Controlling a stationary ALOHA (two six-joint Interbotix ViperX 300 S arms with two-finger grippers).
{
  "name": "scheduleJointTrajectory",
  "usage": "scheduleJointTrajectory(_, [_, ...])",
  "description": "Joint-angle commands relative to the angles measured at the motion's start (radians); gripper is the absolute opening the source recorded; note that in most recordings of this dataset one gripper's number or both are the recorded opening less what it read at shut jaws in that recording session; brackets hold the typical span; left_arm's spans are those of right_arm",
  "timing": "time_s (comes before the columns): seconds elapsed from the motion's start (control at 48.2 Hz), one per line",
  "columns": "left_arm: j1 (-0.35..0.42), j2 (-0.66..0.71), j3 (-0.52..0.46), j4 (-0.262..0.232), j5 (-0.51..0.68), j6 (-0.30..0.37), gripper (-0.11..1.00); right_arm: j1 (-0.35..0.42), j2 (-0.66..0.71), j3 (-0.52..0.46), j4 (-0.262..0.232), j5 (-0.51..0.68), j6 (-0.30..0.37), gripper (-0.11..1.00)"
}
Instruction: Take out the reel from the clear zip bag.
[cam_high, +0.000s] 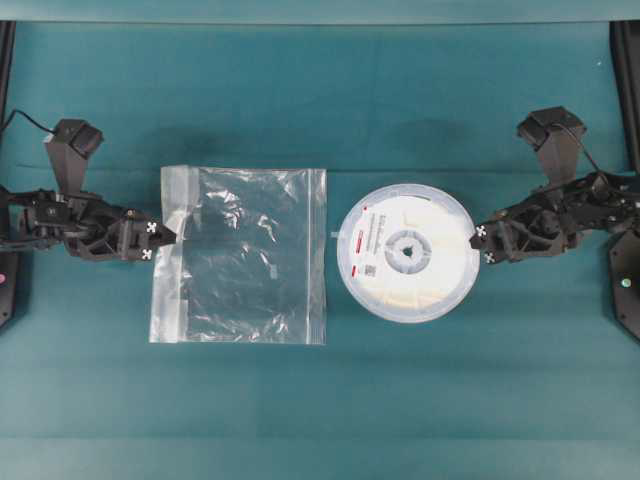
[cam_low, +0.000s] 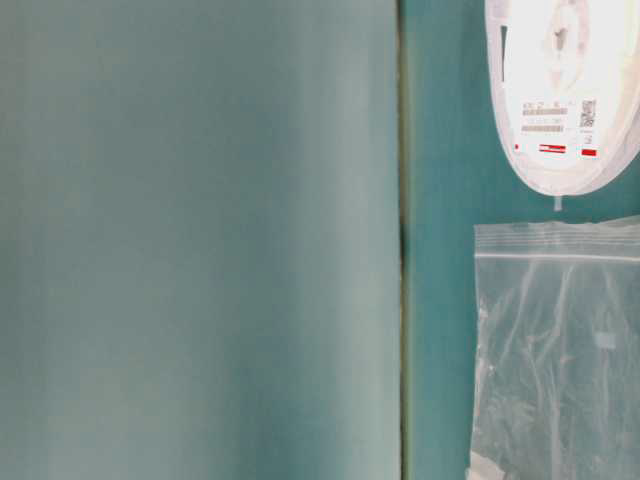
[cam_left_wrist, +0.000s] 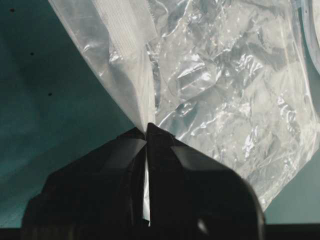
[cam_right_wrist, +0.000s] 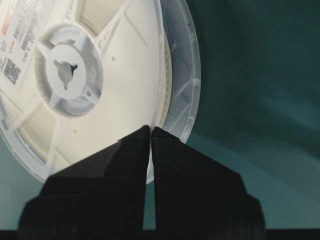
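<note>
The reel (cam_high: 408, 252) lies flat on the teal table, right of centre and wholly outside the clear zip bag (cam_high: 245, 255). A narrow strip of cloth separates the two. The bag is flat, crinkled and holds nothing, with a whitish strip on the left. My left gripper (cam_high: 160, 240) is shut on that left edge; in the left wrist view the film (cam_left_wrist: 220, 85) runs straight into the closed tips (cam_left_wrist: 146, 131). My right gripper (cam_high: 478, 243) sits at the reel's right rim. In the right wrist view its tips (cam_right_wrist: 150, 131) hover over the thin flange of the reel (cam_right_wrist: 100, 75).
Teal cloth covers the whole table (cam_high: 320, 400). Black frame posts stand at the far left (cam_high: 6, 60) and far right (cam_high: 628, 60). The table-level view catches only the reel's edge (cam_low: 565, 90), the bag's top (cam_low: 560, 350) and a seam (cam_low: 402, 240).
</note>
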Motion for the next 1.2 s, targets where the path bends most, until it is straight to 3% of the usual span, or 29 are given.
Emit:
scheduleJointTrajectory(0.0, [0.0, -0.009, -0.015, 0.005, -0.005, 0.0, 0.0, -0.003, -0.005, -0.012, 0.008, -0.006, 0.011, 0.15])
scheduleJointTrajectory(0.104, [-0.002, -0.009, -0.015, 0.003, -0.006, 0.0, 0.0, -0.003, -0.005, -0.014, 0.009, -0.006, 0.011, 0.38])
scheduleJointTrajectory(0.249, [0.0, -0.011, -0.017, 0.003, -0.005, 0.0, 0.0, -0.003, -0.005, -0.015, 0.009, -0.011, 0.009, 0.79])
scheduleJointTrajectory(0.332, [0.0, -0.012, -0.017, 0.003, -0.006, 0.0, 0.0, -0.002, -0.006, -0.015, 0.009, -0.026, 0.008, 0.93])
scheduleJointTrajectory(0.623, [-0.002, -0.018, -0.023, 0.003, -0.006, -0.002, 0.01, 0.0, -0.006, -0.028, 0.005, -0.069, 0.006, 0.92])
scheduleJointTrajectory(0.789, [-0.002, -0.026, -0.021, 0.003, -0.006, -0.003, 0.11, 0.003, -0.005, -0.029, 0.003, -0.064, 0.003, 0.92])
scheduleJointTrajectory(0.892, [0.0, -0.034, -0.018, 0.003, -0.002, -0.005, 0.31, 0.005, -0.006, -0.029, 0.003, -0.066, 0.003, 0.92])
scheduleJointTrajectory(1.1, [0.0, -0.064, -0.023, 0.003, 0.04, -0.005, 0.88, 0.017, -0.008, -0.029, -0.005, -0.061, 0.002, 0.92])
scheduleJointTrajectory(1.183, [0.0, -0.084, -0.029, 0.003, 0.067, -0.002, 0.96, 0.02, -0.008, -0.029, -0.008, -0.06, 0.002, 0.92])
